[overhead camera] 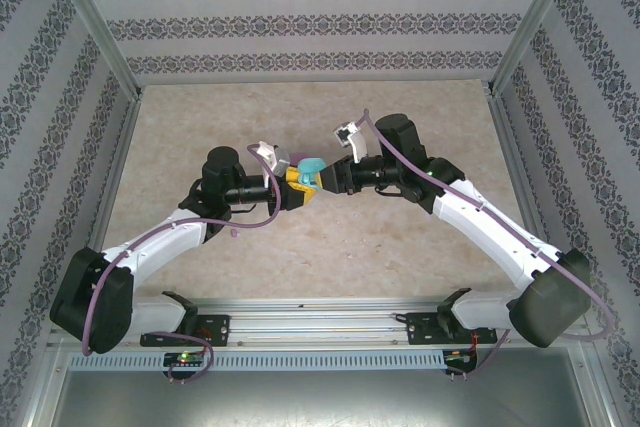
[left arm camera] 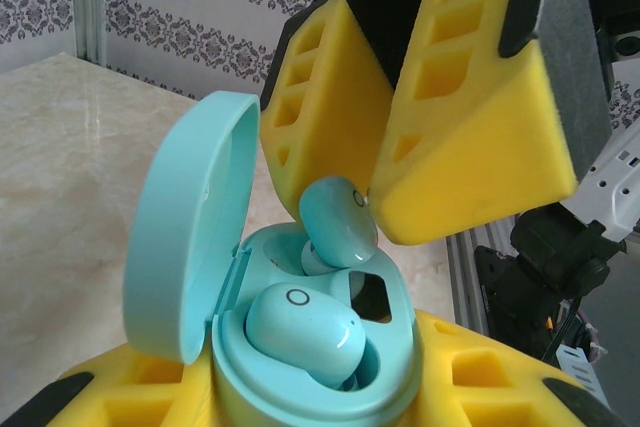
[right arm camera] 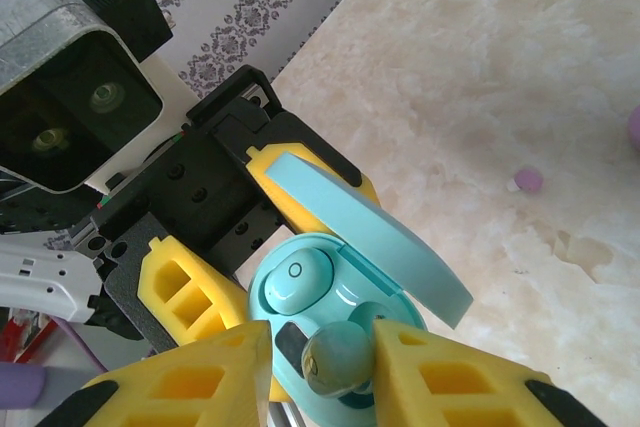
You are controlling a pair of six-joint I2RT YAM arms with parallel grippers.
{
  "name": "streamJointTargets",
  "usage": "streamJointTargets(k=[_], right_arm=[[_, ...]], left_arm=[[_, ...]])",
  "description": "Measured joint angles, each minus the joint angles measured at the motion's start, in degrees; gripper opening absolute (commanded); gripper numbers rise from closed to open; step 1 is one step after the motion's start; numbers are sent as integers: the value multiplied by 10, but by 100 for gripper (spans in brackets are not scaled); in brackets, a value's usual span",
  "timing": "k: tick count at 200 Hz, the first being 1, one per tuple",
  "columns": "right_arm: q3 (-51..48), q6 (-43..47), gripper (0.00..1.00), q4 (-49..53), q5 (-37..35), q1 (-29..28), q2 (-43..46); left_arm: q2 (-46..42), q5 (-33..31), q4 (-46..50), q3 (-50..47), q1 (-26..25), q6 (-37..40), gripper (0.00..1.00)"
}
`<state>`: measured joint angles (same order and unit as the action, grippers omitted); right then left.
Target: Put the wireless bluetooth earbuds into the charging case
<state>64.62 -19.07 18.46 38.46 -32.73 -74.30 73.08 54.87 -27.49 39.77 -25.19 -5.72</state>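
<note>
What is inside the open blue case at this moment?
One light blue earbud sits in a socket of the case. A second bud sits tilted in the other socket, between the right gripper's open fingers; its lower tip is hidden.

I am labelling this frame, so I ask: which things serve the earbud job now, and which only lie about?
In the job: open blue charging case, held by the left gripper; seated blue earbud; second blue earbud, tilted in its slot between the right gripper's open fingers.
Lying about: pink bud on the table, away from the case.
</note>
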Motion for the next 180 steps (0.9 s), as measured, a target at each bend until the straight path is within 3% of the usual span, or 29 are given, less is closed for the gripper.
streamJointTargets(k=[88, 180], right_arm=[[10, -6, 44, 20, -22, 0, 1], [33, -32, 47, 48, -45, 2, 24]], left_arm=[[0, 0, -1, 0, 0, 0, 13], [15, 0, -17, 5, -4, 0, 13]])
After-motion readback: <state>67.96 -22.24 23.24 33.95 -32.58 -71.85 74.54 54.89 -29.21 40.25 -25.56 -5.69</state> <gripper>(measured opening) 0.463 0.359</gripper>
